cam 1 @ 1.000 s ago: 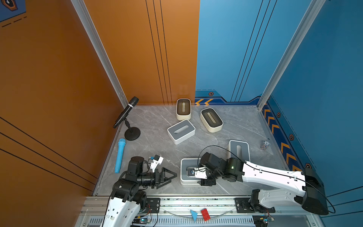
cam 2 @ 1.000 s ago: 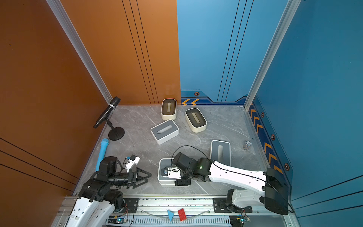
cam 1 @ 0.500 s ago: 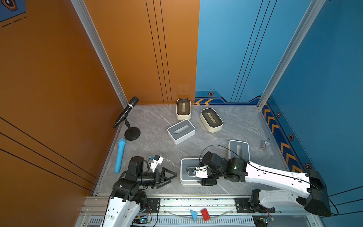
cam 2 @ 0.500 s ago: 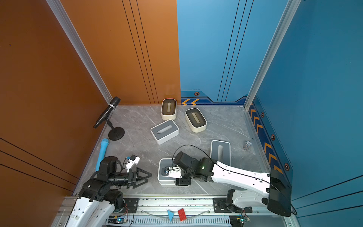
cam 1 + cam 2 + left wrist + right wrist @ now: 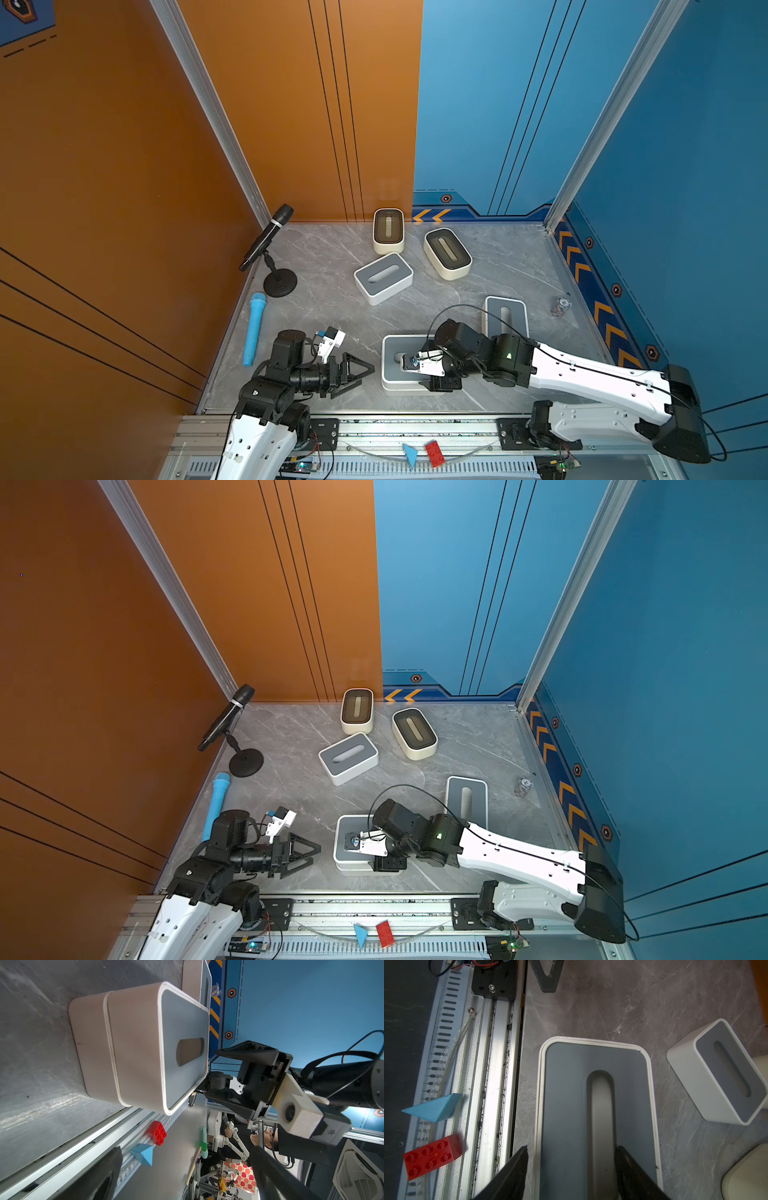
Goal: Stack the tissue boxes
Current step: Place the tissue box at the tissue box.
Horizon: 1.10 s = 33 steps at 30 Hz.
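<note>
Stack (image 5: pixel 395 365) of two boxes at the front of the counter (image 5: pixel 332 307) in both top views, grey lid up. Low over that lid, right claw (image 5: pixel 426 372), tips mostly hidden under its wrist camera. Just beside the stack, left claw (image 5: pixel 359 376), spread wide and holding nothing. Four boxes loose on the counter: grey box (image 5: pixel 505 318) near the right arm, tilted box (image 5: pixel 383 278) mid-counter, brown boxes (image 5: pixel 388 230) at the back, close together but apart.

Left wrist view: top box (image 5: pixel 145 1043) seated on lower box (image 5: pixel 89 1043), sides close to flush. Tips of right claw (image 5: pixel 214 1068) at about lid height, one by the slot (image 5: pixel 190 1051), one at the lid's edge.

Right wrist view: fingers (image 5: pixel 512 1172) apart, one outside the rail-side wall with a sliver of gap, the other at the slot's far edge. No pinch on the lid to be seen. A thin second rim along one side of the top box, so perhaps slightly off square.

Step in hand, by the look of it: letting go of the second box. Next: a straight lift clear of slot and rim, so as not to drag the top box askew. Then across to the grey box, nearest at hand, for third place on the stack.
</note>
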Available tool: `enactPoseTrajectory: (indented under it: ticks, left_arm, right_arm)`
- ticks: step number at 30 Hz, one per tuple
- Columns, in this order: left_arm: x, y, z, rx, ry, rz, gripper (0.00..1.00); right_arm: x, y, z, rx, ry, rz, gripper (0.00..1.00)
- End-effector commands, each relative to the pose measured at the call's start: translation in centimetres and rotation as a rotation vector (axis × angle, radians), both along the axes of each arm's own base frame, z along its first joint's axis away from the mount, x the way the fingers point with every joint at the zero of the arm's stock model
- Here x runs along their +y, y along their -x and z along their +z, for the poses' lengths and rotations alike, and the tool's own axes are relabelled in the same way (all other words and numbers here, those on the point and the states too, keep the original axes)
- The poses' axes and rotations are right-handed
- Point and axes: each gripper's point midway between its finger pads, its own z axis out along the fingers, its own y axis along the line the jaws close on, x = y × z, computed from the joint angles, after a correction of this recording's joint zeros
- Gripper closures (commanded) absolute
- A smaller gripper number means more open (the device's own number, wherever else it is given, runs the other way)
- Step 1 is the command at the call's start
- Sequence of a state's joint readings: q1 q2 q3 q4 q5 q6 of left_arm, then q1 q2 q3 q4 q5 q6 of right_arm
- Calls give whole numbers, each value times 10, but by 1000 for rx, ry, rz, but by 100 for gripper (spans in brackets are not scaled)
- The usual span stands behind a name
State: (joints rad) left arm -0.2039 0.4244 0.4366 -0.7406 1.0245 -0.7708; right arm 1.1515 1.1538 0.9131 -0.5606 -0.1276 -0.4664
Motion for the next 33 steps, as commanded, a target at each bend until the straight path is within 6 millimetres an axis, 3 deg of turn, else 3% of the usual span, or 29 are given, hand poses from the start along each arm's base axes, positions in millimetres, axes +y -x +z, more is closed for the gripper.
enactPoseTrajectory:
  ticks: [1,8,12,16,22,25,30,33]
  left_arm:
    - [1,-5,7,-46,-32,-2,2]
    - [1,-11,14,-86,-51,-15,2]
    - [1,-14,30,-159,-54,-18,2]
    - [2,-21,47,-246,-76,-11,2]
    - [5,-36,77,-349,-115,14,2]
    - [10,-50,91,-407,-164,56,2]
    - [11,-82,97,-439,-244,59,2]
    - [6,-102,98,-445,-261,42,2]
  right_arm:
    - [-3,1,18,12,-52,-26,31]
    - [-3,1,45,25,-199,-56,23]
    - [-5,-3,55,39,-249,-97,20]
    - [-14,-24,64,57,-321,-258,20]
    - [-37,-58,95,113,-494,-590,20]
    - [-70,-83,94,154,-506,-859,18]
    - [-158,-120,57,286,-464,-1386,17]
    - [-204,-127,30,340,-412,-1599,17]
